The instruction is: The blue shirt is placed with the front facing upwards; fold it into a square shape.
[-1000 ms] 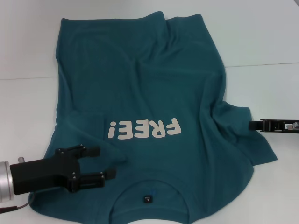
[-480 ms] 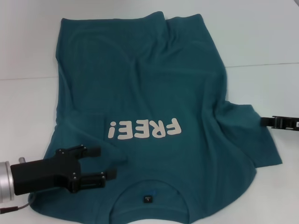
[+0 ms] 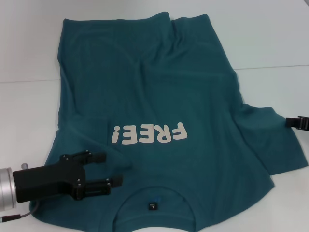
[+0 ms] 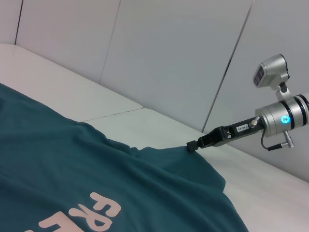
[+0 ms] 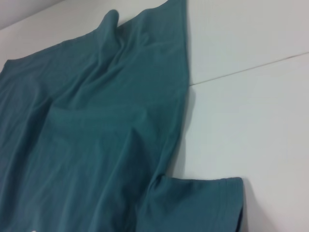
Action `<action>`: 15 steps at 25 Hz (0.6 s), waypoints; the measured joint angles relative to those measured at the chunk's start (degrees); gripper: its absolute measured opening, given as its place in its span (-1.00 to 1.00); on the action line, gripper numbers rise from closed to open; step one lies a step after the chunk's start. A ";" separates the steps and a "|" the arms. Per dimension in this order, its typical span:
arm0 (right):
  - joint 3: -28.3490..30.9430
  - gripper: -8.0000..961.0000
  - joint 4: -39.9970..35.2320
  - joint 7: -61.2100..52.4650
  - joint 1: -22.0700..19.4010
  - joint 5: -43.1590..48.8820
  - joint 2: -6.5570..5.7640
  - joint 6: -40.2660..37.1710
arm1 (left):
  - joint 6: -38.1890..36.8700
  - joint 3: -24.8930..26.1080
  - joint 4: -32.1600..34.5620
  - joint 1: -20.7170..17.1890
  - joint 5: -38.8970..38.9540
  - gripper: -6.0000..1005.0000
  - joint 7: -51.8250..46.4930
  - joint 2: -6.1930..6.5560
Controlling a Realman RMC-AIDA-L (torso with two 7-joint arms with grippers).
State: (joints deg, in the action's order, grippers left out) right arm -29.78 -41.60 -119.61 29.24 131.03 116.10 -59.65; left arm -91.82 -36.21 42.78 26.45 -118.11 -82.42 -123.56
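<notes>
The blue shirt lies spread front-up on the white bench, its white "FREE!" lettering across the chest and the round neck with its small dark label at the edge nearest the robot. The hem lies at the far end, and a long crease runs down the body from there. The cloth is rumpled along the right side.

The left gripper hovers over the shirt's left shoulder area, just beside the collar, its black jaws released, with a clear gap between the two fingers and nothing in them.

The right gripper sits at the far right edge of the bench, right at the tip of the right sleeve, which is drawn out sideways into a point. In the left wrist view that gripper meets the sleeve's corner, its jaws clenched on the fabric there. The right wrist view shows the sleeve's hemmed edge lifted a little off the bench, with the shirt body rippled beyond it.
</notes>
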 joint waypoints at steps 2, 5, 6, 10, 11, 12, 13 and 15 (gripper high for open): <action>0.06 -0.98 0.00 0.00 -0.13 0.00 -0.25 0.45 | -0.03 0.00 0.01 0.00 0.00 0.77 -0.22 -0.01; 0.18 -0.98 0.01 -0.05 -0.23 0.00 -0.43 0.92 | -0.11 0.00 0.02 0.00 0.00 0.77 -0.33 -0.01; 0.28 -0.98 0.01 -0.05 -0.23 0.00 -0.47 1.05 | -0.16 0.00 0.02 0.00 0.00 0.77 -0.36 -0.01; 0.61 -0.98 -0.01 -0.03 -0.24 0.00 -0.78 1.34 | -0.55 0.00 0.02 0.00 0.00 0.77 -0.43 -0.01; 0.66 -0.98 -0.08 -0.01 -0.24 0.01 -0.88 1.46 | -0.60 0.00 0.02 0.00 0.00 0.77 -0.44 -0.01; 0.69 -0.98 -0.22 -0.01 -0.26 0.00 -0.96 1.65 | -0.65 0.00 0.02 0.00 0.00 0.77 -0.44 -0.01; 0.70 -0.98 -0.56 0.01 -0.30 0.01 -1.00 1.82 | -0.68 0.00 0.01 0.00 0.00 0.77 -0.45 -0.01; 0.70 -0.98 -1.42 0.09 -0.42 0.01 -1.05 2.08 | -0.75 0.00 -0.03 0.00 0.00 0.77 -0.45 -0.01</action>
State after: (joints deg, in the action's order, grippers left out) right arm -29.08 -43.03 -119.53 28.82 131.04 115.05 -57.56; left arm -92.57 -36.21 42.75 26.45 -118.11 -82.87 -123.58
